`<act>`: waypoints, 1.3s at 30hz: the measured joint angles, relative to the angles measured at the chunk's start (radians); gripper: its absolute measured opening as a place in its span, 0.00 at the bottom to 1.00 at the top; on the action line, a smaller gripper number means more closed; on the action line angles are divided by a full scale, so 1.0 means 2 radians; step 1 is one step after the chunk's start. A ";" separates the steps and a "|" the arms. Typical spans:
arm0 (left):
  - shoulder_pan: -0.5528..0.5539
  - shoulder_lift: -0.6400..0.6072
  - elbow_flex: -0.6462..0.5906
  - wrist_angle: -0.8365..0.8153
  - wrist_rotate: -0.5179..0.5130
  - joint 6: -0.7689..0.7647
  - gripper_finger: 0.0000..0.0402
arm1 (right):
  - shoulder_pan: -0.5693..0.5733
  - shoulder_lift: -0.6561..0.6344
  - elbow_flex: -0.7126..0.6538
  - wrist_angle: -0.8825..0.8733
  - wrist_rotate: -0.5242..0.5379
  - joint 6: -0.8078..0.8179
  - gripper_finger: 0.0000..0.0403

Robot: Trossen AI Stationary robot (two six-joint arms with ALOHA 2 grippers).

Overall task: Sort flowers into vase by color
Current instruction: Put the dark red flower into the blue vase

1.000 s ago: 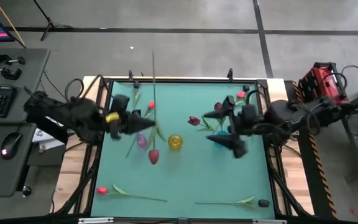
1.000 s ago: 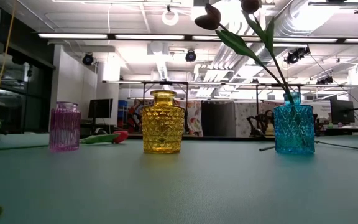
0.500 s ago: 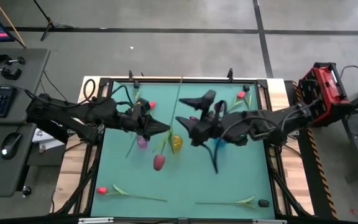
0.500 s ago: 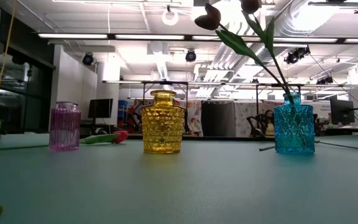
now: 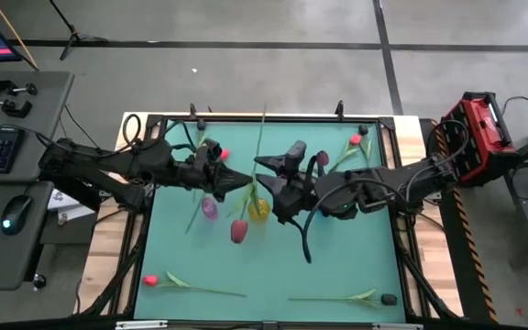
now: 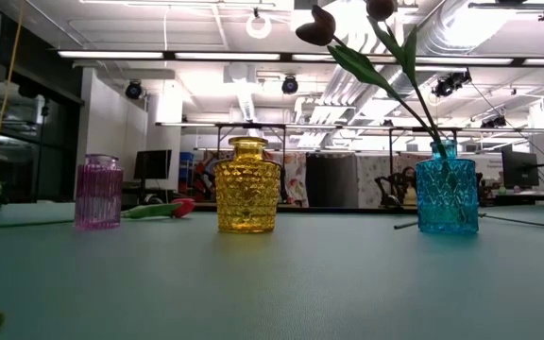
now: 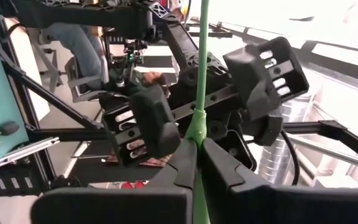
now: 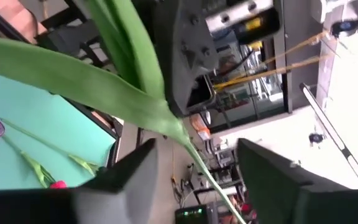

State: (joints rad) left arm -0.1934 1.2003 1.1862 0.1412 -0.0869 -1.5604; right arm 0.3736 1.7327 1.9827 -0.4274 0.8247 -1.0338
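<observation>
Left gripper (image 5: 243, 184), mid-worktop: jaws clamped on stem of red tulip (image 5: 238, 230), head hanging down. Purple vase (image 5: 209, 209) beside; yellow vase (image 5: 258, 210) centre. Right gripper (image 5: 266, 170): jaws apart astride the same stem. Blue vase (image 6: 446, 196) holds dark tulips (image 6: 321, 25).

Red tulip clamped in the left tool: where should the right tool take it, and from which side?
Take the red tulip on its stem, close by the left tool's grip and away from the bud. Come in from the right arm's side, jaws crosswise to the stem. It is thin and straight there, and the right tool stands open around it.
</observation>
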 joint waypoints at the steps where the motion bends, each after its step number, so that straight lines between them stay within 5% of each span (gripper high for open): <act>1: 0.000 0.000 0.000 0.000 0.000 0.000 0.00 | -0.001 0.002 0.000 0.000 -0.007 -0.003 0.47; 5: 0.000 0.000 0.000 -0.004 0.000 0.007 0.00 | -0.006 0.012 0.000 0.000 -0.029 -0.013 0.30; 17: 0.001 0.000 0.000 -0.004 -0.002 0.033 0.00 | -0.006 0.024 0.000 0.027 0.004 -0.024 0.03; 26: 0.023 -0.001 0.001 0.000 0.013 0.093 0.03 | -0.004 0.024 0.008 0.028 0.024 -0.024 0.01; 39: 0.088 -0.024 -0.001 -0.013 0.048 0.186 0.33 | 0.005 0.013 0.010 0.023 0.064 -0.019 0.00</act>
State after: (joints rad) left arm -0.0169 1.1520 1.1847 0.1150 0.0092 -1.1877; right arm 0.3834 1.7594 2.0037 -0.3821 0.9523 -1.0726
